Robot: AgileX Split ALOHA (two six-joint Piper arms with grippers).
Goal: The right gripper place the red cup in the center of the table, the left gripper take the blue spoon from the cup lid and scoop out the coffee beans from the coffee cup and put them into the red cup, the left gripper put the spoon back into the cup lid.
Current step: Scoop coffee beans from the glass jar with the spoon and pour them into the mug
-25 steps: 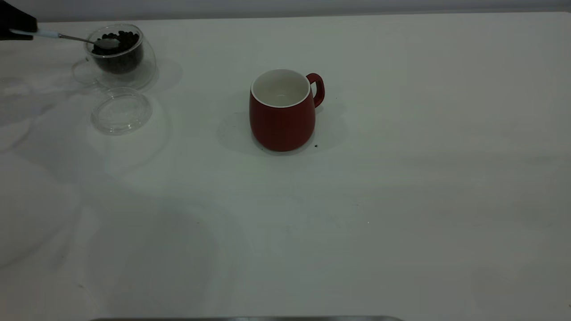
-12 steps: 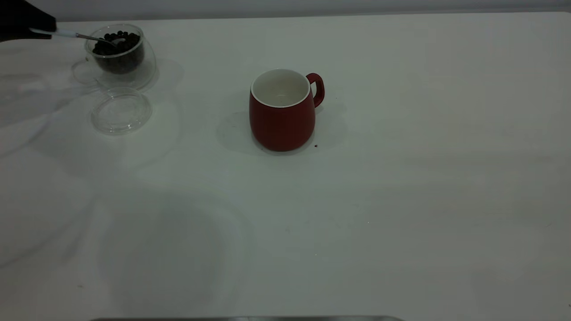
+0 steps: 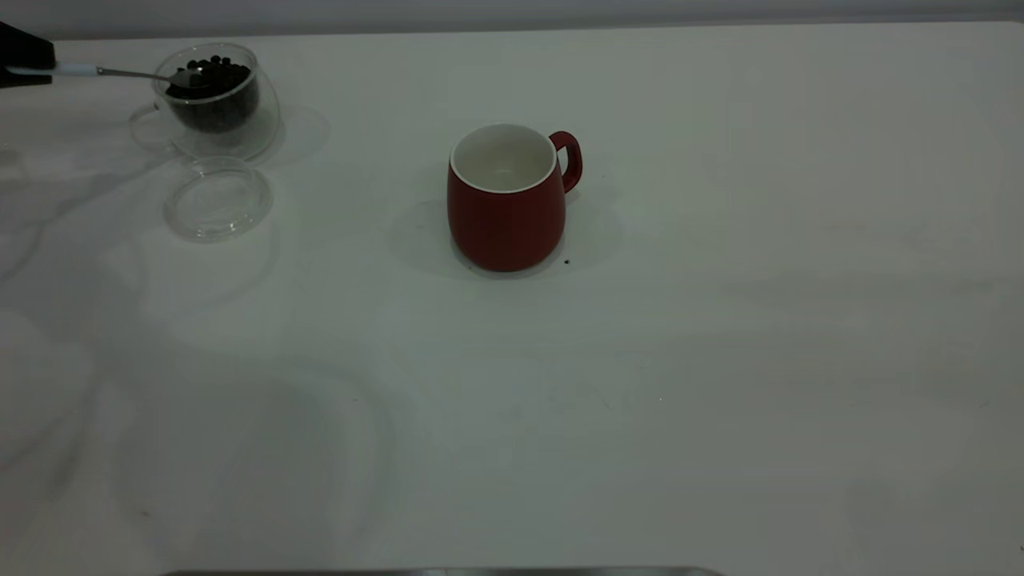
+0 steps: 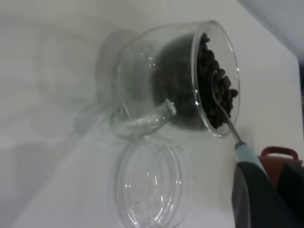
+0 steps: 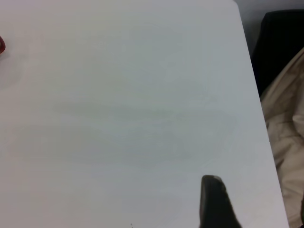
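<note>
Spreading beneath everything, the table [image 3: 720,360] carries the red cup [image 3: 506,210] well right of the left gripper [image 3: 24,58], which clasps the blue spoon [image 3: 76,70], its bowl among coffee beans [image 3: 210,74] inside the coffee cup [image 3: 212,100]; the cup lid [image 3: 218,198] lies just beside the coffee cup. Right gripper's [image 5: 216,202] state: partly open.

The left gripper [image 3: 24,66], which half a second ago reached farther in toward the coffee cup [image 3: 214,100], has drawn back toward the exterior view's left edge. The blue spoon [image 3: 120,73] it grips came back with it; its bowl, then dipped among the coffee beans [image 3: 210,74], is still among them, handle about level.
</note>
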